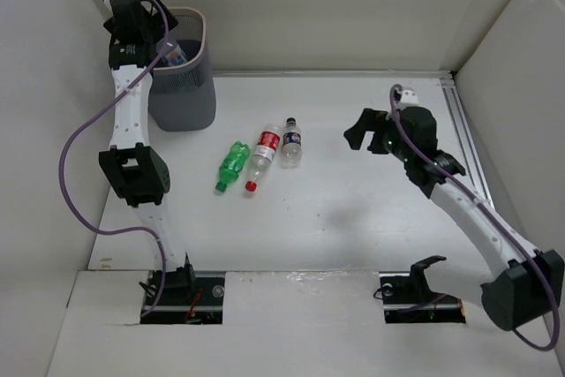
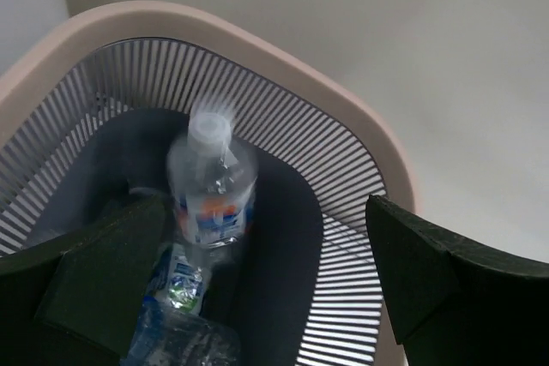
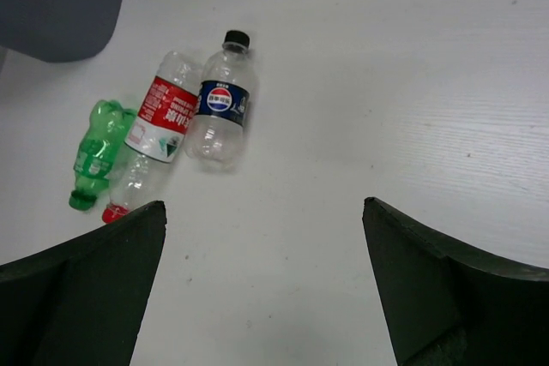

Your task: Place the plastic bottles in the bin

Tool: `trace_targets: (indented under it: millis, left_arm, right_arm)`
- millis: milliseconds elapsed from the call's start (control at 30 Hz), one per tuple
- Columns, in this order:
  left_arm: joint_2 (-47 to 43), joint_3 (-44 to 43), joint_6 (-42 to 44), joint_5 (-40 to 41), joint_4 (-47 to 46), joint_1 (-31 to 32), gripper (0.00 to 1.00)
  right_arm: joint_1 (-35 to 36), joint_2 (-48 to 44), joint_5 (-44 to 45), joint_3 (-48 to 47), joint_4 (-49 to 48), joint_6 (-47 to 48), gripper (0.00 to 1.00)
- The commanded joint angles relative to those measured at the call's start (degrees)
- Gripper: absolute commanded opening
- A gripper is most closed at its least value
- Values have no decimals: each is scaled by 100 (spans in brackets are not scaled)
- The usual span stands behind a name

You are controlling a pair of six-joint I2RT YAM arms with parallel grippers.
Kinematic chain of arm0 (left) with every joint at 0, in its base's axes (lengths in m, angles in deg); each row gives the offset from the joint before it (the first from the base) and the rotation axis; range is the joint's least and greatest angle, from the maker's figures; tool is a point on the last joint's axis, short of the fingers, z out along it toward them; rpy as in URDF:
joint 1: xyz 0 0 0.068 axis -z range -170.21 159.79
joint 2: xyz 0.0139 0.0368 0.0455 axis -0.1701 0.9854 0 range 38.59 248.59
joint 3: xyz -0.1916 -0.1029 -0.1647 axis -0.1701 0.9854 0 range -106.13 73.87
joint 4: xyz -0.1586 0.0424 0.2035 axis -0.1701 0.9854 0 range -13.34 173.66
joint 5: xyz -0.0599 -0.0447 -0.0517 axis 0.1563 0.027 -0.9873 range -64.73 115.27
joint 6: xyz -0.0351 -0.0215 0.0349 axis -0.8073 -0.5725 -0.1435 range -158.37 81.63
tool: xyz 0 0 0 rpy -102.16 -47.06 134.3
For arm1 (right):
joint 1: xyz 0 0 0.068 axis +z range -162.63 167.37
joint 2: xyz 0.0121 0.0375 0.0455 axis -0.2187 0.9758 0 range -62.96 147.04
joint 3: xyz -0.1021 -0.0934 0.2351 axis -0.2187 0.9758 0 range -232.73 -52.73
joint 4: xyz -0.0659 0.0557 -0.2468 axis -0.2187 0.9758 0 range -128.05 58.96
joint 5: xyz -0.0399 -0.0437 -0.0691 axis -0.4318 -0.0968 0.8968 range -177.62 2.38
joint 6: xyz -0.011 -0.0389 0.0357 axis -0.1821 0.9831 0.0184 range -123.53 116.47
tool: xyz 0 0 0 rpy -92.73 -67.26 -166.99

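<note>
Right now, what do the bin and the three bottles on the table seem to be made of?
The bin looks like slotted plastic or coated metal, matt grey. The green bottle, red-labelled bottle and blue-labelled bottle look like thin glossy plastic: see-through, shiny walls.

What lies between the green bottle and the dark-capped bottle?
The red-labelled bottle lies on its side between the green bottle and the dark-capped bottle, seen in top and right wrist views.

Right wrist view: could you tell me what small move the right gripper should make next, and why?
Probably ease the open right gripper toward the clear plastic bottle with the dark blue label: it lies on the white table nearest that gripper.
</note>
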Motion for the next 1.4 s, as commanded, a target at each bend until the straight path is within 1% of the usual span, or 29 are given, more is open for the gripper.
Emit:
trace_targets:
  millis: [0,33,67,100,167,200,267,300,333,400,433,467,500,533,567,667,767,1000,1100,1200,1233,1333,1367]
  left_arm:
    - [-608,-397,-91,-383,-212,26,100]
    - [-713,-397,-152,-549,-73,26,100]
    - [-984,-336,-153,-673,-19,26,100]
    - [-1170,-144,-153,-761,-18,26,100]
    - [-1556,198,-153,-928,52,131,100]
    - [-1967,592,-205,-998,139,253,100]
    - [-2391,1076,-206,-1069,192,421,100]
    - [-2837,1688,-267,-1121,88,543,100]
    - [-3059,2025,-267,-1122,17,788,100]
    - [-3455,2579,-345,-981,-96,1053,100]
    - [-3839,3122,-346,-981,-98,1263,100]
    - [-4026,3379,-398,-981,-98,1352,100]
    - [-4211,3652,-399,-1138,-289,1440,100]
    - [-4595,3924,-399,-1218,-369,1511,100]
    - [-4773,4414,-399,-1219,-370,1564,100]
    - [-5361,5058,-399,-1649,-511,1626,100]
    - [-5775,5201,-285,-1764,-379,1626,100]
    - [-6180,5272,-109,-2106,-10,1626,100]
    - [-6304,5342,-109,-2159,-10,1626,100]
    - [-6435,5579,-109,-2159,-10,1626,100]
    - [-6488,5692,-57,-2211,-10,1626,100]
    - [-6489,5764,-56,-2212,-10,1626,100]
    - [-6489,5842,-56,-2212,-10,1626,100]
  right_arm:
    - [401,703,119,-567,-102,377,100]
    - [516,916,198,-707,-22,378,100]
    - [726,1144,364,-1048,66,378,100]
    - [823,1573,366,-1225,197,447,100]
    - [938,1979,445,-1533,199,448,100]
    - [999,2181,393,-1848,199,448,100]
    - [1000,2805,392,-2183,260,448,100]
    - [1000,3025,323,-2559,321,448,100]
    - [1070,3453,322,-2746,470,387,100]
    - [1149,3851,322,-3071,533,387,100]
    - [1237,4019,322,-3325,594,387,99]
    - [1237,4333,322,-3432,594,326,99]
    - [1307,4485,322,-3546,594,325,99]
    - [1308,4625,322,-3765,664,325,97]
    - [1308,4853,383,-3846,664,325,97]
    - [1308,5188,384,-4152,664,272,96]
    - [1308,5593,331,-4460,735,272,95]
    - [1256,6261,436,-5006,919,220,94]
    - [1203,6463,436,-5068,972,220,91]
    - [1150,6622,314,-5200,1034,220,78]
    - [1150,6709,313,-5261,1095,220,71]
    - [1150,6823,313,-5261,1148,220,62]
    - [1097,6824,252,-5261,1200,220,56]
